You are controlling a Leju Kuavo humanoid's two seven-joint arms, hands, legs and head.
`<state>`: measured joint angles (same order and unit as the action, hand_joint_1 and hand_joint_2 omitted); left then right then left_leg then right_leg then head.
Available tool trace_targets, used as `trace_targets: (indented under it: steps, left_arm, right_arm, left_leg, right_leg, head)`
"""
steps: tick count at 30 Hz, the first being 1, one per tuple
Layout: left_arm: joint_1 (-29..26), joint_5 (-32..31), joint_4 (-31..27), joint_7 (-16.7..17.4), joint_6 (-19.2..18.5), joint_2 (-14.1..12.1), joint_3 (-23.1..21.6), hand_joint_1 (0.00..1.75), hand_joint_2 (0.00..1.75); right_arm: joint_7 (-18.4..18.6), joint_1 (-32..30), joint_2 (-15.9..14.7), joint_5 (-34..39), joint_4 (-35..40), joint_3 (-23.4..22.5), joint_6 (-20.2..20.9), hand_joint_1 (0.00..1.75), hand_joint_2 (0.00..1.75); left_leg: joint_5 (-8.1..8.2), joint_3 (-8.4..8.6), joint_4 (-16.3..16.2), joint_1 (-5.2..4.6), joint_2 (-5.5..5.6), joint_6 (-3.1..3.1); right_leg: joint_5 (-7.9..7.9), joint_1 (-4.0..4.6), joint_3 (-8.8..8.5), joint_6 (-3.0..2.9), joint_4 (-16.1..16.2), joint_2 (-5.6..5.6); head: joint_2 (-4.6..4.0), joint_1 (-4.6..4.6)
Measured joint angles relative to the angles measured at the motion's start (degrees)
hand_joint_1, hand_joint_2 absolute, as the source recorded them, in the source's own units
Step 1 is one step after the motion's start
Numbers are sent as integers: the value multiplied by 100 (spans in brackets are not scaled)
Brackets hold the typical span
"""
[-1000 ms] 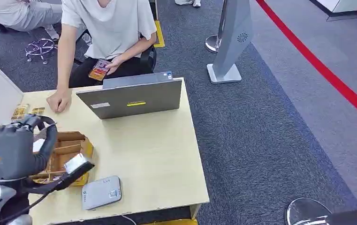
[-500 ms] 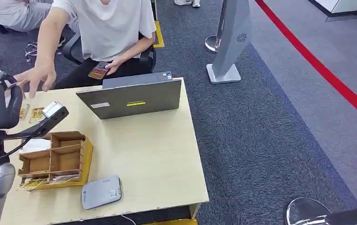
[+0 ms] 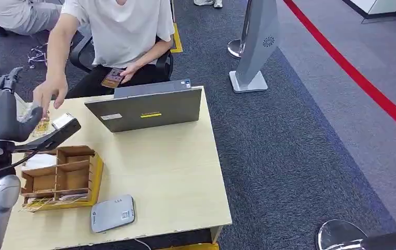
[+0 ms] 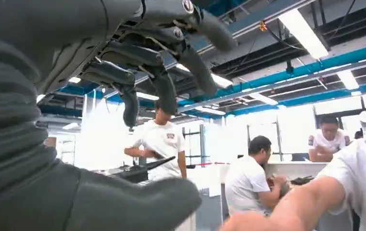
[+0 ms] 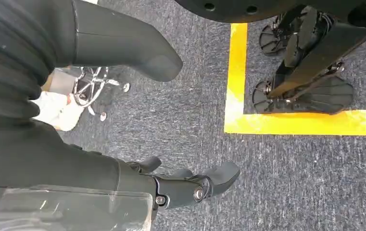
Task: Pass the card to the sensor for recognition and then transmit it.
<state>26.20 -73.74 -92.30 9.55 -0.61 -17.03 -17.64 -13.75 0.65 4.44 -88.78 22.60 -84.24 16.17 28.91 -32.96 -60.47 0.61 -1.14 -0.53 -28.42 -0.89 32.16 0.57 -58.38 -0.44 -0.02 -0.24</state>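
Note:
My left hand (image 3: 0, 112) is raised above the table's far left corner, fingers spread, with nothing in it. The left wrist view shows the same: my left hand (image 4: 51, 48) has its dark fingers (image 4: 166, 86) apart from the thumb (image 4: 123, 202) and no card between them. A seated person's hand (image 3: 47, 94) hangs just beyond my thumb. Gold cards (image 3: 43, 126) lie on the table below it, partly hidden. The grey card sensor (image 3: 112, 213) lies flat near the table's front edge. My right hand (image 5: 51, 144) hangs over carpet, holding nothing.
A cardboard organiser box (image 3: 63, 177) with compartments stands on the wooden table (image 3: 175, 177) beside the sensor. A grey laptop (image 3: 146, 107) stands at the far edge. The person holds a phone (image 3: 112, 78). A grey post (image 3: 255, 47) stands on the carpet to the right.
My left hand rose from over the organiser box to the far left corner. The person's hand lifted off the table and now hovers next to my raised hand.

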Motion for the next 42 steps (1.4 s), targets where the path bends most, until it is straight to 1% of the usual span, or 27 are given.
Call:
trace_targets:
  steps: [3,5,7,9,11,13,15,17,19,20,22,24,27,31,37,39,42]
  left_arm:
    - [-35,85,-17,-17,33,18,0,0,175]
    - [-168,245,-175,-79,94,44,4,0,175]
    - [-439,554,-554,-107,7,77,20,0,175]
    - [-786,794,-1039,-111,-206,107,20,0,175]
    - [-1215,985,-1493,-177,-425,90,20,0,175]
    - [-1760,1018,-1935,-234,-575,-72,11,0,175]
    - [-2407,1036,-2218,-310,-588,-342,4,0,175]
    - [-3011,1082,-2330,-383,-485,-614,7,0,175]
    - [-3433,1106,-2387,-411,-420,-782,7,0,175]
    - [-3578,1137,-2418,-402,-446,-848,7,0,175]
    - [-3831,1242,-2435,-240,-615,-983,9,0,175]
    - [-4079,1339,-2420,-7,-743,-1089,9,0,175]
    - [-4268,1405,-2313,229,-767,-1176,9,0,175]
    - [-4326,1342,-2078,509,-715,-1128,9,0,175]
    - [-4323,1195,-1891,676,-623,-968,22,0,175]
    - [-4312,917,-1858,798,-393,-804,79,0,175]
    - [-4267,381,-1801,881,12,-436,177,0,175]
  right_arm:
    - [0,0,-28,0,-57,4,-26,0,175]
    - [0,-4,-35,0,-77,7,-35,0,175]
    - [24,-12,-35,0,-72,7,-2,0,175]
    - [28,-33,-22,4,-22,7,75,0,175]
    - [28,-48,50,15,119,-24,237,0,175]
    - [19,-71,171,13,385,-90,488,0,175]
    - [9,-108,313,2,751,-166,747,0,175]
    - [-16,-132,413,0,1006,-170,883,0,175]
    - [-15,-148,494,0,1232,-173,940,0,175]
    - [-22,-147,523,0,1309,-173,964,0,175]
    - [-46,-143,562,0,1454,-173,1001,0,175]
    - [-70,-161,579,0,1560,-170,1036,0,175]
    - [-79,-178,577,0,1648,-170,1038,0,175]
    - [-83,-179,586,0,1692,-166,1038,0,175]
    - [-83,-179,603,0,1737,-166,1051,0,175]
    - [-83,-179,636,0,1794,-166,1102,0,175]
    - [-83,-178,719,0,1910,-164,1191,0,175]
  left_leg:
    - [0,0,0,0,0,0]
    - [0,-1,0,0,-1,0]
    - [2,-2,0,-1,-2,0]
    - [5,-6,0,-1,-2,-2]
    - [10,-12,1,-2,-5,-1]
    - [18,-11,3,0,-15,9]
    - [21,-10,4,1,-16,7]
    - [21,-8,5,1,-18,8]
    - [20,-16,5,5,-7,8]
    - [20,-16,5,5,-1,8]
    - [20,-15,5,3,-1,8]
    - [20,-15,5,4,-4,8]
    - [20,-15,5,3,0,7]
    - [20,-14,4,1,2,7]
    - [20,-14,4,2,2,7]
    - [20,-14,4,2,2,7]
    - [20,-14,4,1,2,7]
  right_leg:
    - [0,0,-1,0,-1,0]
    - [0,0,-1,0,-1,1]
    - [-1,-1,1,0,1,4]
    - [-5,-1,2,5,2,3]
    - [-7,-2,7,7,2,6]
    - [-11,-1,10,8,2,16]
    - [-18,0,13,6,1,18]
    - [-23,1,20,-3,0,18]
    - [-28,4,23,-3,0,4]
    - [-28,4,21,-2,0,-4]
    - [-28,3,14,-2,0,-3]
    - [-26,3,16,-2,1,0]
    - [-26,2,13,-1,2,-5]
    - [-23,1,12,0,3,-5]
    - [-23,2,13,0,3,-4]
    - [-23,1,13,0,3,-4]
    - [-23,1,12,0,3,-4]
  head:
    - [0,0]
    - [0,0]
    - [0,0]
    - [0,0]
    - [0,2]
    - [0,2]
    - [0,0]
    - [0,-4]
    - [0,0]
    - [0,0]
    - [0,-2]
    - [0,0]
    - [0,0]
    - [0,0]
    - [0,0]
    - [0,0]
    - [0,2]
